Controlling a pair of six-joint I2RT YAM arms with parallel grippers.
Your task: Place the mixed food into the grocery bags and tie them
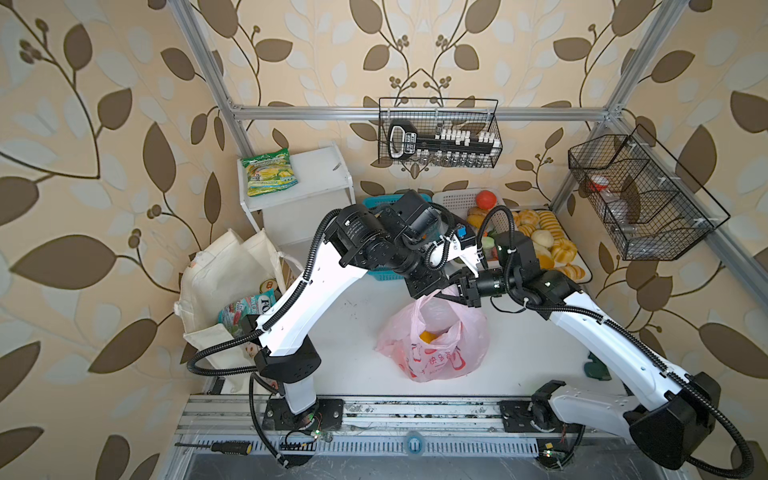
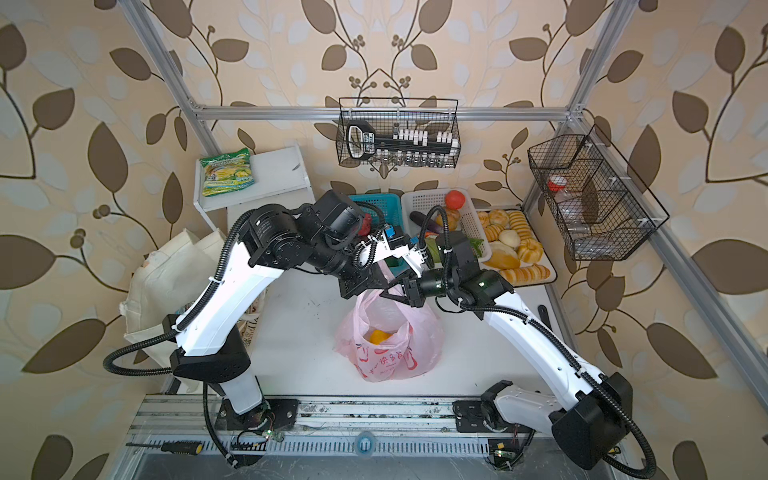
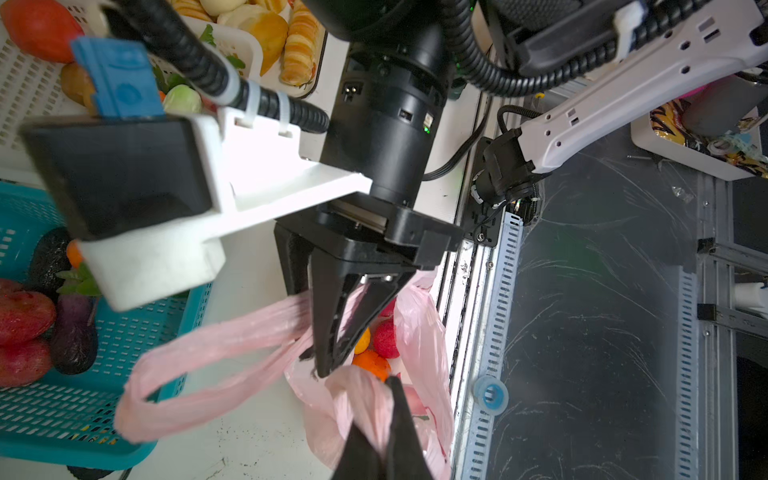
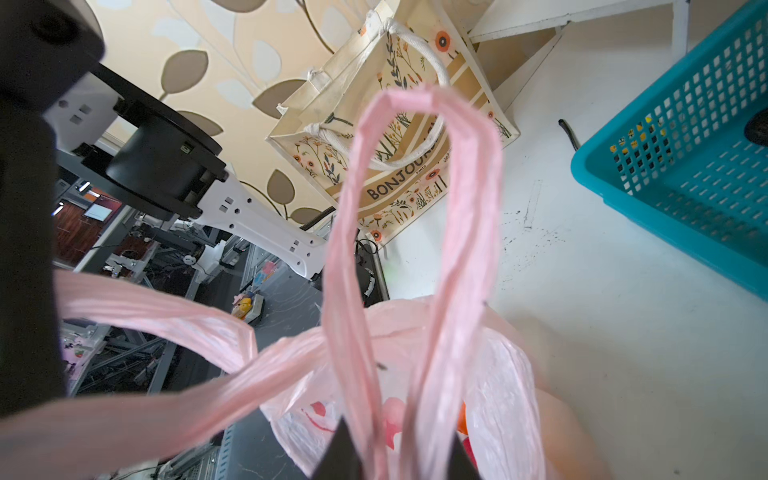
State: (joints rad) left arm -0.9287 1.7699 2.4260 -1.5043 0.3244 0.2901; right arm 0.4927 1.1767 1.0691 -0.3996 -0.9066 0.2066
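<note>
Closest to the right wrist camera, a handle loop (image 4: 415,94) of the pink plastic bag (image 4: 498,374) is seen rising between the fingertips (image 4: 340,449) of the right gripper (image 4: 401,442). The jaws are set slightly apart, with both strands of the loop lying in the gap. Whether the plastic is pressed or merely enclosed cannot be told. A second handle (image 4: 145,316) is drawn off sideways (the two are crossed just above the bag's mouth).

In the left wrist view, the left gripper (image 3: 376,409) is shown pressed together on that second handle, with the plastic bunched between its fingers. The right gripper's tip is seen just beside it.

In both top views the bag is found standing on the white table (image 1: 353,332), between the two arm bases, with both grippers met over its mouth. Toy fruit is seen inside it: a yellow piece (image 1: 432,334), an orange fruit (image 3: 372,363) and a red fruit (image 3: 386,338).

The cream canvas tote (image 1: 224,270) is propped at the table's left edge, well apart from the pink bag. A teal-red snack packet (image 1: 245,307) and a gold-topped can (image 1: 268,285) are visible in its mouth.
</note>
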